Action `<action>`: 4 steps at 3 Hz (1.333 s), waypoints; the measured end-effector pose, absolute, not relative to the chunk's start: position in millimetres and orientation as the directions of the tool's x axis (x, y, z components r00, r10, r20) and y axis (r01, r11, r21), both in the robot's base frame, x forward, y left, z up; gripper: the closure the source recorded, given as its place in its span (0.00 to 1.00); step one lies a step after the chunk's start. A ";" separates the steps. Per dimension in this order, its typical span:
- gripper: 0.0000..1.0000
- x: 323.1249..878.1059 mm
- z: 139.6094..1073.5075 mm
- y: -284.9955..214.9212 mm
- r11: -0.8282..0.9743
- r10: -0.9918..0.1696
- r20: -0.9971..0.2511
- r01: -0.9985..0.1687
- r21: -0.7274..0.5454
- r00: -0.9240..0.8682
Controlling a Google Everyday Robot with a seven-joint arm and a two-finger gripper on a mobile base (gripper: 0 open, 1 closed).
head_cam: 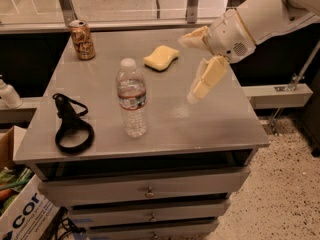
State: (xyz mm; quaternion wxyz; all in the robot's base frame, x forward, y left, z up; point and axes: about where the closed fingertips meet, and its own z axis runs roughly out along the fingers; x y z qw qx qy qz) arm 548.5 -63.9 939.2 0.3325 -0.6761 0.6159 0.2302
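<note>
My gripper [186, 69] hangs open above the right half of the grey cabinet top [215, 119], with nothing between its cream fingers [207, 78]. One finger points left toward a yellow sponge [161, 57], which lies flat just to the gripper's left and is the nearest thing. A clear water bottle [132, 99] with a white cap stands upright near the middle of the top, further left and closer to the front. A brown drink can [82, 39] stands at the back left corner.
A black looped strap [72, 125] lies at the front left of the top. Drawers [147, 190] sit below. A white bottle [7, 94] stands on a low ledge at left. A cardboard box [22, 211] is on the floor, lower left.
</note>
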 end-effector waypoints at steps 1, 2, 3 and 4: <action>0.00 556.0 932.2 -52.4 -0.038 -0.623 -0.768 -0.987 -0.159 0.147; 0.00 572.8 929.9 -36.3 -0.045 -0.527 -0.837 -0.988 -0.146 0.148; 0.00 590.4 929.2 -20.7 -0.047 -0.425 -0.894 -0.990 -0.135 0.142; 0.00 607.1 932.6 -3.6 -0.047 -0.322 -0.935 -0.989 -0.139 0.147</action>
